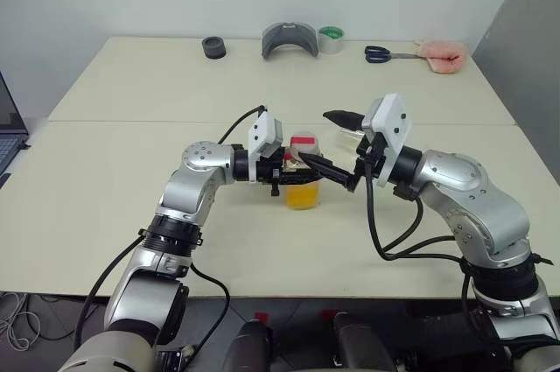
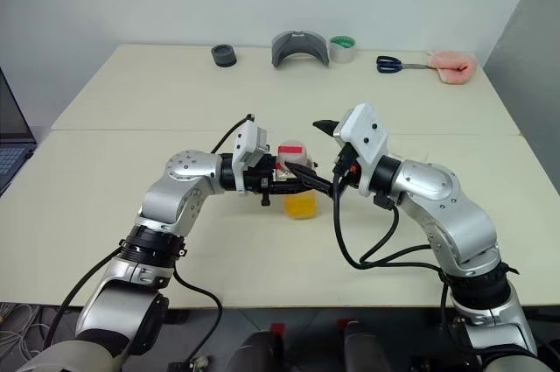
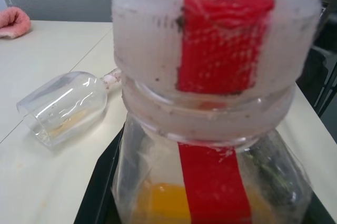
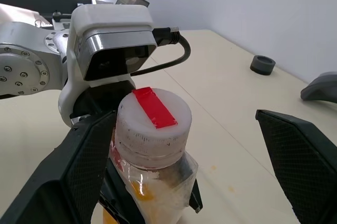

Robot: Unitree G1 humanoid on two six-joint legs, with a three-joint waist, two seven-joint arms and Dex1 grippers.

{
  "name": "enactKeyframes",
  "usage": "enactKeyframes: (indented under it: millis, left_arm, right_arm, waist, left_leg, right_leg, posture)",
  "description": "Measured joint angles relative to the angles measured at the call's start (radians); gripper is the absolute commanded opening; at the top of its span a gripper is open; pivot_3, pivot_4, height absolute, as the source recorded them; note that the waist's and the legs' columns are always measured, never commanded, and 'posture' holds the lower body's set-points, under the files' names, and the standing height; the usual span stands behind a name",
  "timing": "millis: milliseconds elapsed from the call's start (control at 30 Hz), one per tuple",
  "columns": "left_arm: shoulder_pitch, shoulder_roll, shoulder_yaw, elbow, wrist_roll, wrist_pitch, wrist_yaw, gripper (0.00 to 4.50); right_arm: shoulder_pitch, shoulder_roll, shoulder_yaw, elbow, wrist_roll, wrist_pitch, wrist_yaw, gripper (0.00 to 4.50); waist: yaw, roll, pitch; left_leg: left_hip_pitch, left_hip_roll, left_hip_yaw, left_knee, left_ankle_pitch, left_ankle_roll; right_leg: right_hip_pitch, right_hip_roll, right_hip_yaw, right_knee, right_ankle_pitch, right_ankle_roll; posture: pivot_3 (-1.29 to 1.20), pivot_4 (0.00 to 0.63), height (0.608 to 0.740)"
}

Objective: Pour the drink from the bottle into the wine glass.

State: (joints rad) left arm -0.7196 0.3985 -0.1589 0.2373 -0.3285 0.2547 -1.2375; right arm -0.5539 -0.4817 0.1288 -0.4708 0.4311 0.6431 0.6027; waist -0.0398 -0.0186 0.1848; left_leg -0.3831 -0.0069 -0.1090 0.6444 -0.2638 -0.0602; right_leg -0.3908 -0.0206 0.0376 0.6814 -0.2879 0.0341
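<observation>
one bottle (image 1: pixel 303 181), one wine glass (image 3: pixel 63 105), two hands

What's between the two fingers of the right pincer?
The bottle's capped top stands between the right pincer's open fingers in the right wrist view; the left pincer grips the bottle.

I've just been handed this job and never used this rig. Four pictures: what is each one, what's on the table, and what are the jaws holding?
Two pictures look down from the robot's head over both arms; the other two come from a camera on each wrist. The left gripper is shut on the bottle, which stands upright with its cap on and orange drink at the bottom. The right gripper is open, its jaws on either side of the cap, not gripping. The wine glass lies on its side on the table. At the far edge lie scissors, a tape roll, a pink cloth and two dark items.
</observation>
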Motion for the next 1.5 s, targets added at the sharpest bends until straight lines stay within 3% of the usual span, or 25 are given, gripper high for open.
enactKeyframes:
  millis: [900,1300,1500]
  left_arm:
    - [0.0,0.003,0.0,-0.027,-0.001,0.029,0.004,1.69]
    - [0.012,0.003,0.0,-0.027,-0.001,0.027,0.005,1.69]
    - [0.012,-0.004,0.0,-0.028,-0.002,0.025,0.005,1.69]
  right_arm:
    - [0.014,-0.013,-0.015,-0.015,0.027,0.02,0.0,4.5]
    - [0.015,-0.014,-0.071,-0.067,0.181,0.122,0.024,4.5]
    - [-0.034,-0.018,-0.064,-0.029,0.184,0.154,0.025,4.5]
  waist:
    - [0.0,0.0,0.0]
    - [0.0,0.0,0.0]
    - [0.0,0.0,0.0]
  left_leg:
    - [0.0,0.0,0.0,0.0,0.0,0.0]
    - [0.0,0.0,0.0,0.0,0.0,0.0]
    - [0.0,0.0,0.0,0.0,0.0,0.0]
  right_leg:
    - [0.0,0.0,0.0,0.0,0.0,0.0]
    - [0.0,0.0,0.0,0.0,0.0,0.0]
    - [0.0,0.0,0.0,0.0,0.0,0.0]
  posture:
    - [0.0,0.15,0.74]
    - [0.0,0.15,0.74]
    - [0.0,0.15,0.74]
